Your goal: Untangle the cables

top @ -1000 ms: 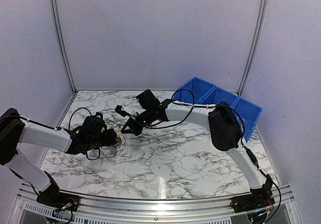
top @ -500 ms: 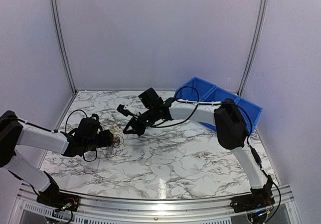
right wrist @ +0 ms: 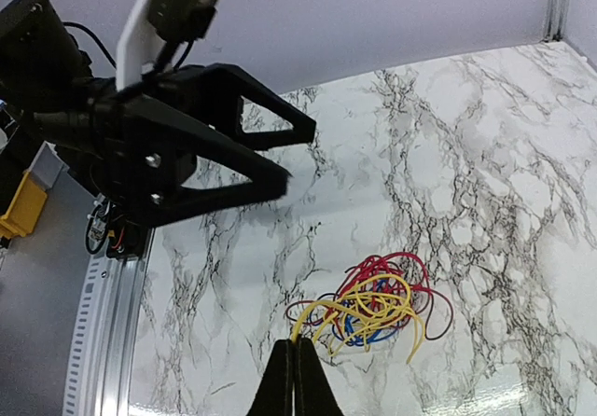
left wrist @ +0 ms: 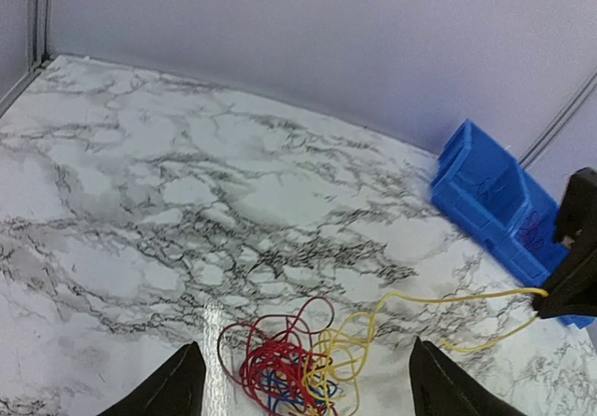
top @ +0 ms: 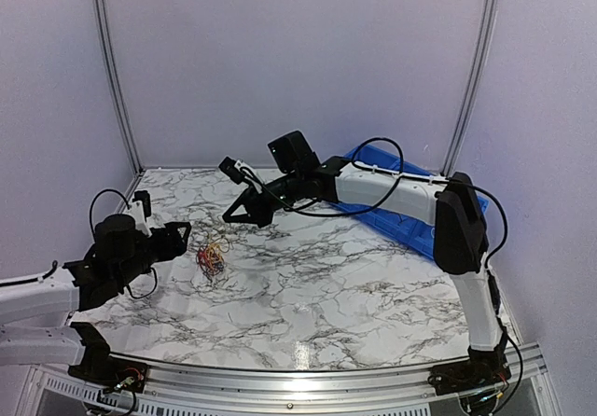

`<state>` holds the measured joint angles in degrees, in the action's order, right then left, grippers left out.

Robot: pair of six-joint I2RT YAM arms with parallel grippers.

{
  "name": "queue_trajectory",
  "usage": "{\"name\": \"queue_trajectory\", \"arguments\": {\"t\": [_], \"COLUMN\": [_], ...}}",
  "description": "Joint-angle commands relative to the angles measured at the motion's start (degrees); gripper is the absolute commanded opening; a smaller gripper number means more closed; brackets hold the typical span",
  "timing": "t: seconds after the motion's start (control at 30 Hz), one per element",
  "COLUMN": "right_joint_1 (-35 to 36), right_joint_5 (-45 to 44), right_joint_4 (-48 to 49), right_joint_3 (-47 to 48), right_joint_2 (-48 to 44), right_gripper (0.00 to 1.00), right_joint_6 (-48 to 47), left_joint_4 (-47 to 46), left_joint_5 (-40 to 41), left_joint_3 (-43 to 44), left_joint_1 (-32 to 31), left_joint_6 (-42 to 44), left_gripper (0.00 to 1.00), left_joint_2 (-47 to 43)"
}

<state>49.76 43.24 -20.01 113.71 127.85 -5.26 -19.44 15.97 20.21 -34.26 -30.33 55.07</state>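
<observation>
The left arm (top: 42, 295) lies low, forearm angled inward; its claw (top: 179, 239) points forward, fingers (left wrist: 177, 383) spread wide; the right arm (top: 382, 185) reaches far across to the left, elbow bent high; its claw (top: 229, 216) tips downward, pinched fully closed.

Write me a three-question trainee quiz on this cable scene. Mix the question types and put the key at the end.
1. True or false: the left gripper is clamped on the small tangle of red, blue and yellow wires.
2. Which wire does the shut right gripper pinch? A red, B yellow, C blue.
3. Fill in: the blue plastic bin stands at the white marble table's ___ side, by the robot's reckoning.
Key: 1 false, it is open and apart from the tangle. 2 B, the yellow wire's end. 3 right.
</observation>
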Motion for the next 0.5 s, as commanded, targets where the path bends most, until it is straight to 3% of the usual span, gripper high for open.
{"name": "queue_trajectory", "arguments": {"t": [0.0,0.27,0.47], "right_joint_1": [0.37,0.35,0.33], "right_joint_5": [0.86,3.02,5.15], "right_joint_4": [0.26,-0.78,-4.35], "right_joint_3": [1.17,1.7,3.37], "right_joint_2": [1.44,-0.19,-1.6], "right_gripper": [0.0,0.0,0.0], "right_joint_6": [1.52,1.62,0.57], "left_joint_4": [-5.55,-9.49,-15.13], "left_joint_5": [-4.39,-10.95,-13.79], "left_joint_3": [-3.94,-1.33,1.45], "left_joint_1": [0.07,-0.02,-0.1], "left_joint_6": [4.08,9.6,11.92], "left_gripper": [0.78,0.7,0.71], "left_joint_2": [-7.96,1.88,10.7]}}
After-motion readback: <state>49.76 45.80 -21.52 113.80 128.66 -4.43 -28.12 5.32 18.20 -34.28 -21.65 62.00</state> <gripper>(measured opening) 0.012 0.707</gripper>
